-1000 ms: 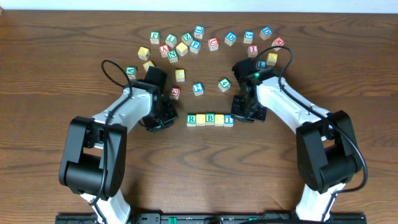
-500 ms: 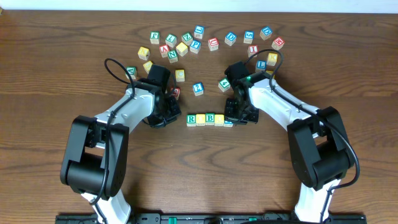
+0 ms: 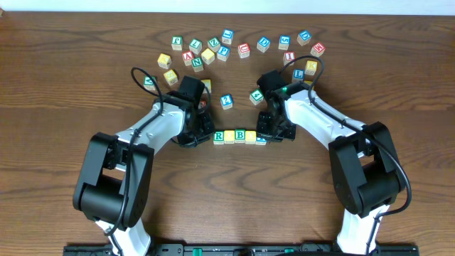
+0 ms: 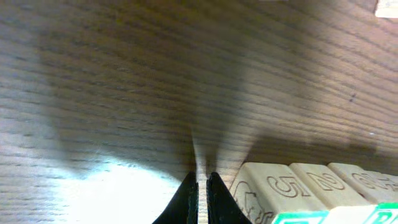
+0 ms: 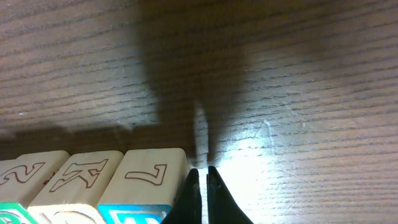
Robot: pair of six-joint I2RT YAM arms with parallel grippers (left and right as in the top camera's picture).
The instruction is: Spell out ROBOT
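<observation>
Hiding most of the blue T cube (image 3: 261, 140) from overhead, the right arm (image 3: 313, 117) covers the row's right end. The row on the desk (image 3: 227, 192) reads green R cube (image 3: 219, 135), B cube (image 3: 240, 134), T, with two yellow cubes (image 3: 229, 136) between. The left fingers (image 4: 188, 198) are pressed together and empty beside R. The right fingers (image 5: 193, 199) are likewise closed beside T. Loose letter cubes (image 3: 244, 50) lie beyond the row.
</observation>
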